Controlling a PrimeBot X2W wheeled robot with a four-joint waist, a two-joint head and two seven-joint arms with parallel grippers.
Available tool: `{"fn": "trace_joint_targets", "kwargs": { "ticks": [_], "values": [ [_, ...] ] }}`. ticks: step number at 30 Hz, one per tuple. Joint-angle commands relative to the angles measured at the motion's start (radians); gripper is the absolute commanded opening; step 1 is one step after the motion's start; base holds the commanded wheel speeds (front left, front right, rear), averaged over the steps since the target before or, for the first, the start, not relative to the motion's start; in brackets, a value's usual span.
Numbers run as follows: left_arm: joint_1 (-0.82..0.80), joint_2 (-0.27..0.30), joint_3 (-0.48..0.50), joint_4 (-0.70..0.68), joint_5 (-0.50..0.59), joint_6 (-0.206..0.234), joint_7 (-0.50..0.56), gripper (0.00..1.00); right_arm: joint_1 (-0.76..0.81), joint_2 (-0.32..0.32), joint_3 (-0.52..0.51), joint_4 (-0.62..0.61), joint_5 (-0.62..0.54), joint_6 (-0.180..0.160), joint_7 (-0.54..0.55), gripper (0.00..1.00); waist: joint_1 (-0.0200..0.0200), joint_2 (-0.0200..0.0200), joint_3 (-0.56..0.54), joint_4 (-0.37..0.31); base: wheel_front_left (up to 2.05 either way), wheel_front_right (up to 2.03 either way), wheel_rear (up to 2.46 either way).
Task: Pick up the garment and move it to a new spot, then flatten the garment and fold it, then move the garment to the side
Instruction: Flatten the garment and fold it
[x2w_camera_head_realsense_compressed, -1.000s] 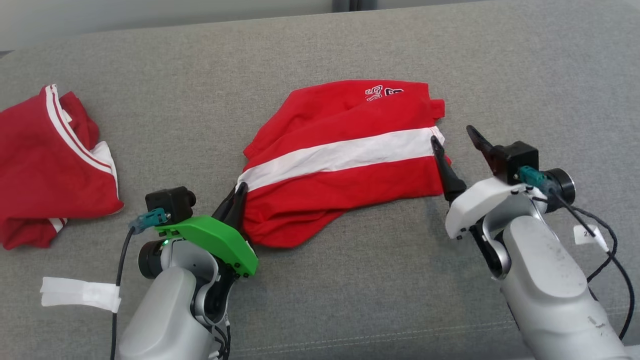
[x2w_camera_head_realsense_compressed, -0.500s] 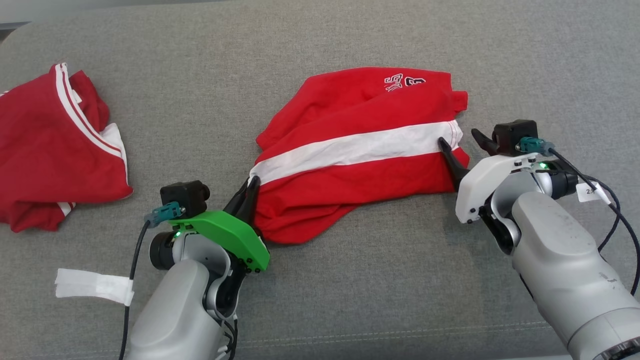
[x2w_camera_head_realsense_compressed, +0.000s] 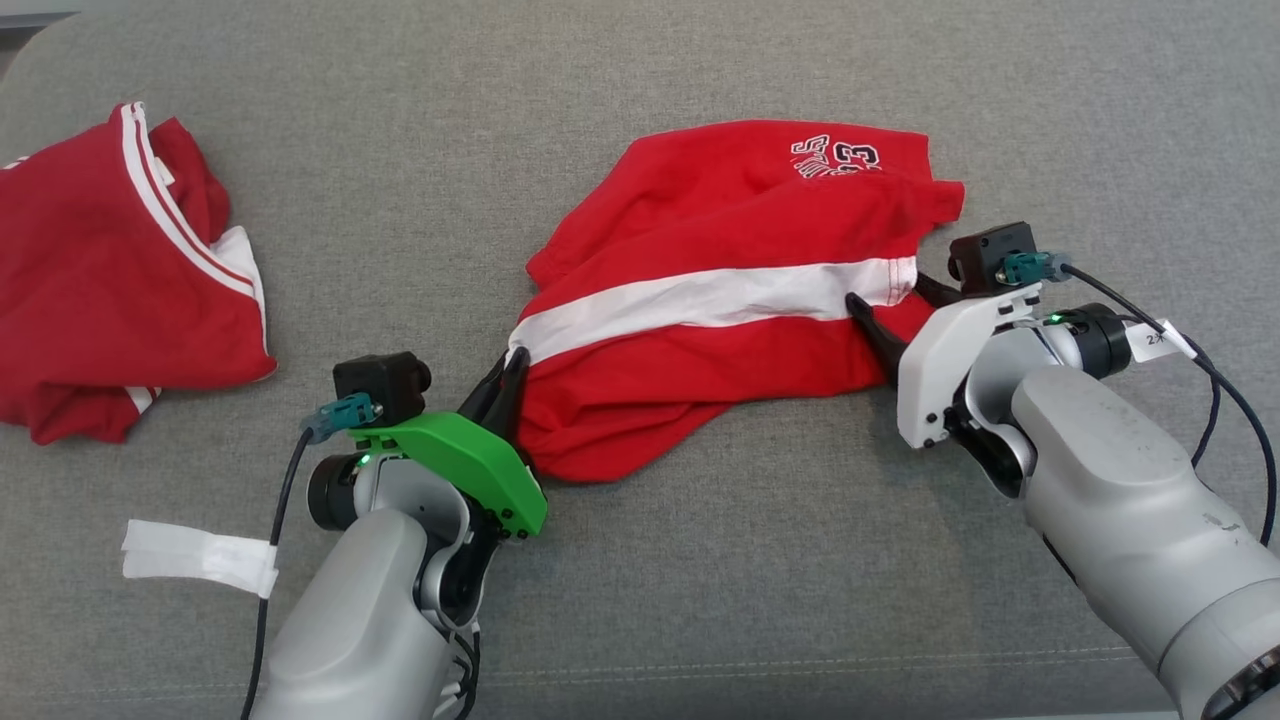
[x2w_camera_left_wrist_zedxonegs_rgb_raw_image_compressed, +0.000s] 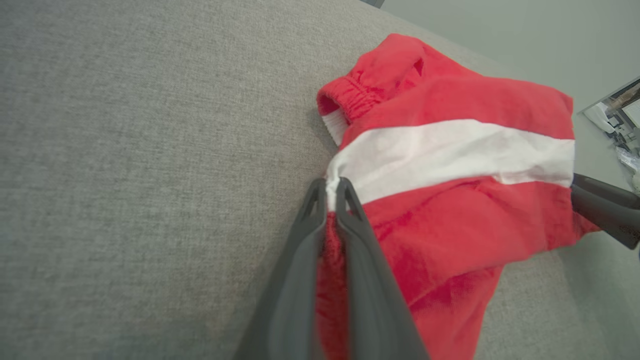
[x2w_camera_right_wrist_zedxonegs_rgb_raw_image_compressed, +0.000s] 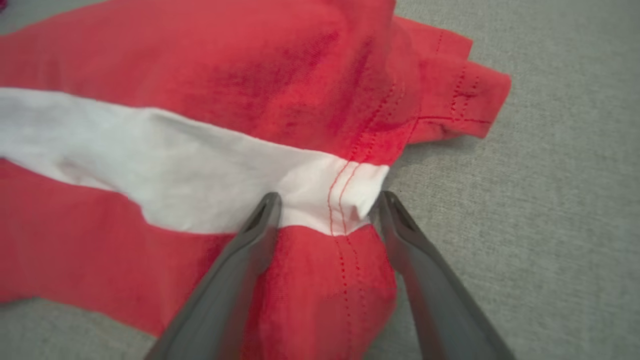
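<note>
From the head, we see the garment (x2w_camera_head_realsense_compressed: 720, 300) lying crumpled at the middle of the grey cushion (x2w_camera_head_realsense_compressed: 700, 600); it is red, with a white band (x2w_camera_head_realsense_compressed: 700, 300) across it. A second red garment (x2w_camera_head_realsense_compressed: 110, 290) sits well apart at its nine o'clock. A white tape strip (x2w_camera_head_realsense_compressed: 200, 557) lies at seven o'clock, near the left forearm. The left gripper (x2w_camera_head_realsense_compressed: 508, 375) reaches up from six o'clock, green-capped wrist low, fingers pressed together on the band's left end. The right gripper (x2w_camera_head_realsense_compressed: 888, 292) comes in from four o'clock, white-capped wrist tilted inward.

Along the left wrist, we find the left gripper (x2w_camera_left_wrist_zedxonegs_rgb_raw_image_compressed: 330, 182) pinching the garment's edge where white meets red. An elastic cuff (x2w_camera_left_wrist_zedxonegs_rgb_raw_image_compressed: 350, 95) bunches at twelve o'clock of the fingertips, and one dark finger of the right gripper (x2w_camera_left_wrist_zedxonegs_rgb_raw_image_compressed: 605, 207) pokes in at three o'clock.

Along the right wrist, we see the fingers (x2w_camera_right_wrist_zedxonegs_rgb_raw_image_compressed: 260, 220) spread wide — one over the cloth, the other over the cushion just beside the hem — with the stitched white corner between them. A folded red flap (x2w_camera_right_wrist_zedxonegs_rgb_raw_image_compressed: 465, 100) lies at one o'clock.
</note>
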Motion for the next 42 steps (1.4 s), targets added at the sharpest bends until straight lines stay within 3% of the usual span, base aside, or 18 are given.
{"fn": "trace_joint_targets", "kwargs": {
  "ticks": [1, 3, 4, 6, 9, 12, 13, 15, 16, 18, 25, 33, 42],
  "values": [
    [-0.019, 0.003, 0.001, 0.005, -0.002, -0.002, -0.006, 0.0, -0.021, -0.018, 0.022, -0.005, 0.017, 0.0, -0.008, 1.0, 0.0, 0.0, 0.003, 0.003, 0.0, 0.0, 0.0],
    [-0.021, 0.002, -0.001, 0.009, -0.004, -0.001, -0.008, 0.0, -0.03, -0.03, 0.062, -0.001, 0.028, 0.0, -0.021, 1.0, 0.0, 0.0, 0.004, 0.004, 0.0, 0.0, 0.0],
    [-0.022, 0.002, -0.002, 0.012, -0.005, -0.001, -0.009, 0.0, -0.034, -0.032, 0.08, 0.004, 0.035, 0.0, -0.028, 0.87, 0.0, 0.0, 0.005, 0.004, 0.0, 0.0, 0.0],
    [-0.025, 0.004, -0.002, 0.015, -0.006, 0.001, -0.009, 0.0, -0.043, -0.036, 0.108, 0.014, 0.049, 0.0, -0.041, 0.74, 0.0, 0.0, 0.005, 0.001, 0.0, 0.0, 0.0],
    [-0.026, 0.009, 0.001, 0.019, -0.01, 0.002, -0.012, 0.0, -0.059, -0.038, 0.143, 0.025, 0.067, 0.0, -0.071, 0.67, 0.0, 0.0, 0.003, -0.006, 0.0, 0.0, 0.0],
    [-0.024, 0.015, 0.004, 0.021, -0.013, 0.004, -0.014, 0.0, -0.065, -0.033, 0.177, 0.036, 0.076, 0.0, -0.098, 0.56, 0.0, 0.0, 0.002, -0.014, 0.0, 0.0, 0.0],
    [-0.023, 0.016, 0.005, 0.022, -0.014, 0.005, -0.014, 0.0, -0.07, -0.032, 0.186, 0.038, 0.08, 0.0, -0.109, 0.47, 0.0, 0.0, 0.002, -0.017, 0.0, 0.0, 0.0],
    [-0.024, 0.017, 0.005, 0.022, -0.015, 0.005, -0.015, 0.0, -0.076, -0.033, 0.193, 0.042, 0.082, 0.0, -0.123, 0.43, 0.0, 0.0, 0.003, -0.019, 0.0, 0.0, 0.0],
    [-0.024, 0.018, 0.006, 0.022, -0.017, 0.005, -0.016, 0.0, -0.081, -0.032, 0.201, 0.046, 0.085, 0.0, -0.135, 0.35, 0.0, 0.0, 0.003, -0.021, 0.0, 0.0, 0.0],
    [-0.025, 0.02, 0.008, 0.024, -0.02, 0.007, -0.02, 0.0, -0.086, -0.027, 0.215, 0.055, 0.093, 0.0, -0.155, 0.0, 0.0, 0.0, 0.004, -0.024, 0.0, 0.0, 0.0],
    [-0.02, 0.028, 0.031, 0.005, -0.043, -0.001, -0.052, 0.0, -0.112, -0.035, 0.256, 0.05, 0.122, 0.0, -0.204, 0.0, 0.0, 0.0, -0.008, -0.027, 0.0, 0.0, 0.0],
    [-0.01, 0.059, 0.063, -0.109, -0.075, -0.014, -0.08, 0.0, -0.147, -0.087, 0.259, -0.052, 0.168, 0.0, -0.226, 0.0, 0.0, 0.0, -0.052, -0.053, 0.0, 0.0, 0.0],
    [-0.055, 0.149, 0.087, -0.346, -0.073, 0.031, 0.015, 0.0, -0.199, -0.137, 0.2, -0.198, 0.178, 0.0, -0.228, 0.0, 0.0, 0.0, -0.12, -0.105, 0.0, 0.0, 0.0]
  ]
}}
